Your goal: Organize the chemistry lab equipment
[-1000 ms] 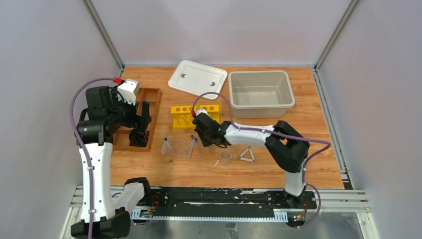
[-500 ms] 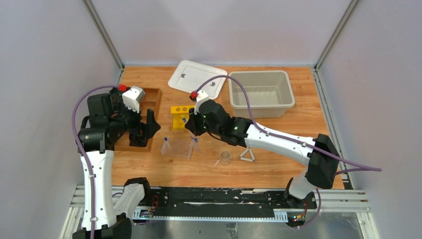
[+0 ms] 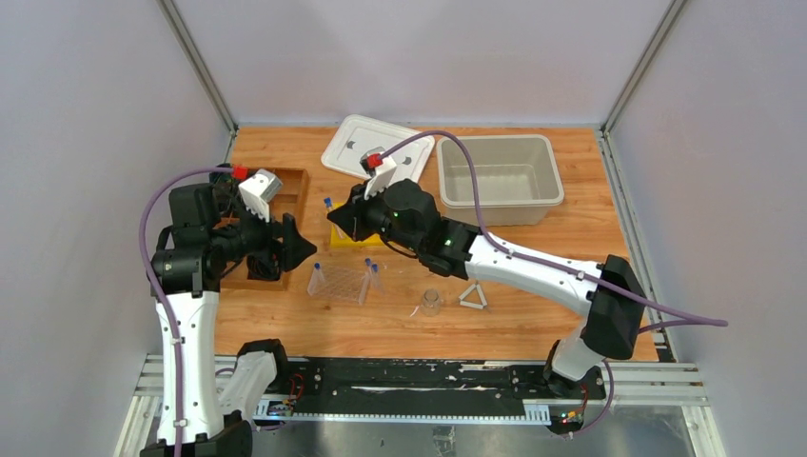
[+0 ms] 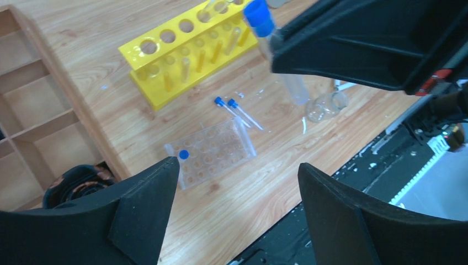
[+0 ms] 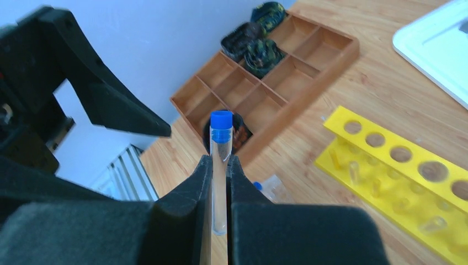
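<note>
I've got the right claw (image 5: 219,163) clamped on a blue-capped tube (image 5: 221,130), held above the worktop (image 4: 110,105) at the left end of the yellow rack (image 5: 397,171), while my left claw (image 4: 237,168) hangs wide open and empty, farther left of that rack.

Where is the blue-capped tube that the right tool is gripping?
Top view, left of centre: the blue-capped tube sits in the right tool, held above the table at the left end of the yellow rack, beyond the clear rack.

Lab-like robot cell: grey walls (image 3: 419,57), aluminium posts (image 3: 196,62), wooden tabletop (image 3: 533,324), blue-capped tubes (image 4: 246,115).
</note>
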